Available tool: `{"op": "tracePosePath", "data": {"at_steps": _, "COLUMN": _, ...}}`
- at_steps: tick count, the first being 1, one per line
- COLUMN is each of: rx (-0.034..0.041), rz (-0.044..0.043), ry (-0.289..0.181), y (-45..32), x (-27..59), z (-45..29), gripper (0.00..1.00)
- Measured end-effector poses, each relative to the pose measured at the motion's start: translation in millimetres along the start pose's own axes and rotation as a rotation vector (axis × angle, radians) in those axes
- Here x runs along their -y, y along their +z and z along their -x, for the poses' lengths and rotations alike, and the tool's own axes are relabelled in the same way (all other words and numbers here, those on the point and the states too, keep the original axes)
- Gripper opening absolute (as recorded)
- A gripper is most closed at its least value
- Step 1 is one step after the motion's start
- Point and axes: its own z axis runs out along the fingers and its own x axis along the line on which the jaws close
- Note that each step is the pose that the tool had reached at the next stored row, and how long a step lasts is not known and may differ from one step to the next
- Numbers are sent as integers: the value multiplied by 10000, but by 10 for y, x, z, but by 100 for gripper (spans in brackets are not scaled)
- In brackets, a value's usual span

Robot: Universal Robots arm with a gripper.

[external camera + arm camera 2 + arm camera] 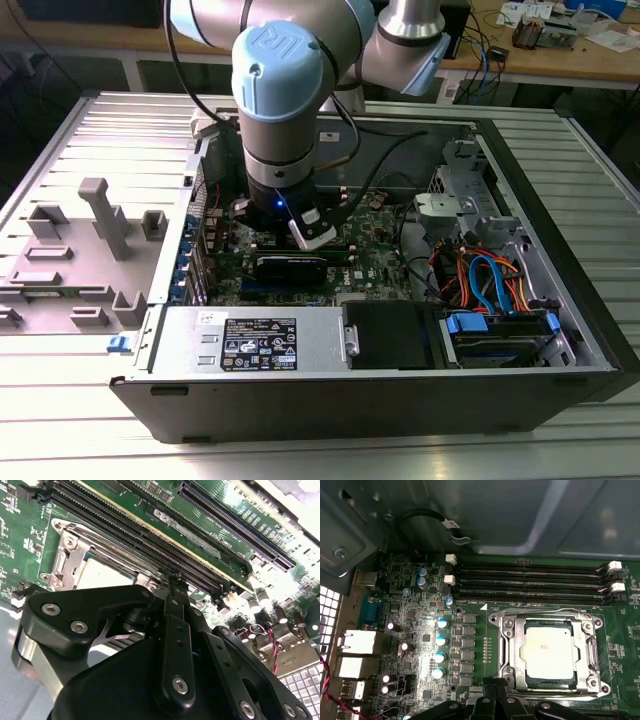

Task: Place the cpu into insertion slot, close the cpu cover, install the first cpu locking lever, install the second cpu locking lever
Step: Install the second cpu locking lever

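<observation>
Black and built of bolted metal links, the gripper (pixel 172 587) hangs low over the green motherboard (pixel 420 645), its linkage drawn into one narrow stack; whether the tips meet I cannot tell. Just ahead of it sits the socket, holding the cpu (pixel 547 652), a flat square chip with a dull silver-grey top, lying level with its edges parallel to the socket sides. Being square, it has no long axis. Around it the cpu cover (pixel 509 652), a thin silvery frame plate with a large central cut-out, lies flat on the chip's margins. Beyond the socket run four long black memory slots (pixel 530 585), parallel to its far edge and close to it. In the exterior view the grey arm (pixel 285 110) reaches down between the dark case walls (pixel 330 405), with cabling (pixel 490 280) well off toward that view's right. Print on the board is too small to read.
</observation>
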Motion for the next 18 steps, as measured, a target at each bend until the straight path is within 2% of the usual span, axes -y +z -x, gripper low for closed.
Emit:
{"op": "tracePosePath", "data": {"at_steps": 3, "rx": -1, "rz": 19, "ry": -3, "y": 13, "x": 3, "z": -3, "gripper": 11}}
{"op": "tracePosePath", "data": {"at_steps": 9, "rx": -4, "rz": -30, "ry": -1, "y": -1, "x": 0, "z": -4, "gripper": 11}}
{"op": "tracePosePath", "data": {"at_steps": 11, "rx": -5, "rz": -64, "ry": -1, "y": -18, "x": -5, "z": -3, "gripper": 11}}
{"op": "tracePosePath", "data": {"at_steps": 14, "rx": -6, "rz": -67, "ry": -1, "y": -49, "x": -11, "z": -3, "gripper": 11}}
{"op": "tracePosePath", "data": {"at_steps": 18, "rx": -11, "rz": -67, "ry": 1, "y": -137, "x": -32, "z": -2, "gripper": 11}}
